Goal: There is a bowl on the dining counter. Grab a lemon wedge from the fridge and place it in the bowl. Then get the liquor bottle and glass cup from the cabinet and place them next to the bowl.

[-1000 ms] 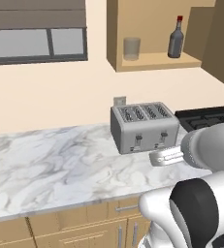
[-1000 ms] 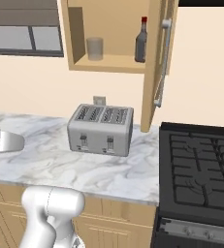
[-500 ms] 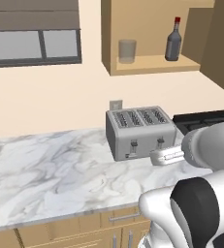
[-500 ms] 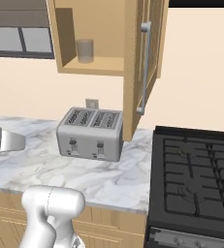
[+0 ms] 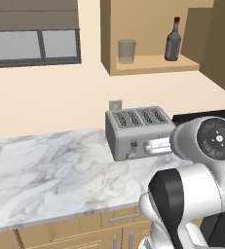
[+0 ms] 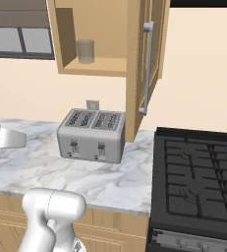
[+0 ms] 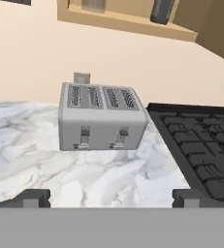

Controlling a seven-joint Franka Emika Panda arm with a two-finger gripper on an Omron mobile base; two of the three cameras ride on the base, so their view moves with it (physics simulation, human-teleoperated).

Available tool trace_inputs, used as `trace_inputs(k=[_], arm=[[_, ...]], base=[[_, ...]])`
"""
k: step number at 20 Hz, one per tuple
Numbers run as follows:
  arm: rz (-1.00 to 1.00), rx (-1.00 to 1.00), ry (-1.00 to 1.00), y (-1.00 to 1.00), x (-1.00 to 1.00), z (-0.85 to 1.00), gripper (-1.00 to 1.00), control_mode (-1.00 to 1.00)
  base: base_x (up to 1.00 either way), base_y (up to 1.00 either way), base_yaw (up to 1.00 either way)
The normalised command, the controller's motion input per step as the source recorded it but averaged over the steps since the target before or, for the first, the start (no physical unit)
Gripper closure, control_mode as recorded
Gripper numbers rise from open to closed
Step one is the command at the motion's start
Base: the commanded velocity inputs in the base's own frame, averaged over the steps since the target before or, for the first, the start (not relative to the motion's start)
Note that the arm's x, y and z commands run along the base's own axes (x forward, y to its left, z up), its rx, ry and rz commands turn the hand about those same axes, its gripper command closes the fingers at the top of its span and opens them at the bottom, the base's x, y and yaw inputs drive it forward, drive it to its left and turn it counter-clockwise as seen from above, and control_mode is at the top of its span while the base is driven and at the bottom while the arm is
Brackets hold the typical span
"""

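Gripper (image 7: 111, 197) jaws stood wide apart with nothing between them, the two tips high over the marbled counter (image 5: 46, 175) and facing the toaster (image 7: 100, 115). I judged I was on the cabinet leg of the job, lining up for the bottle (image 5: 172, 41) and the cup (image 5: 126, 50), neither yet touched. Both stood on the shelf of the open cabinet (image 5: 148, 64), at about the hand's height: the bottle upright at the right end, long axis vertical, neck and red cap pointing straight up; the cup upright towards the left, mouth up, well apart from it. I reckoned the next move called for keeping the arm at about shelf height and coming in level at the bottle's body, below the neck, keeping off the open door (image 6: 147, 59) on the right. Below the shelf sat the toaster against the wall, and the black stove (image 6: 198, 182) beside it.
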Motion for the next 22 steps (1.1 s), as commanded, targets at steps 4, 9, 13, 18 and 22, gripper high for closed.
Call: trace_inputs(k=[4, 9, 13, 18, 22], arm=[[-0.39, 0.00, -0.12, 0.00, 0.57, 0.00, -1.00, -1.00], [-0.13, -0.03, -0.32, -0.16, 0.14, 0.36, -1.00, -1.00], [0.00, -0.02, -0.39, -0.29, -0.16, 0.72, -1.00, -1.00], [0.00, 0.00, -0.14, -0.35, -0.11, 0.40, -1.00, -1.00], [0.00, 0.04, 0.01, -0.45, 0.03, 0.03, -1.00, -1.00]], base=[[0.00, 0.00, 0.00], [0.00, 0.00, 0.00], [0.00, 0.00, 0.00], [0.00, 0.00, 0.00], [0.00, 0.00, 0.00]])
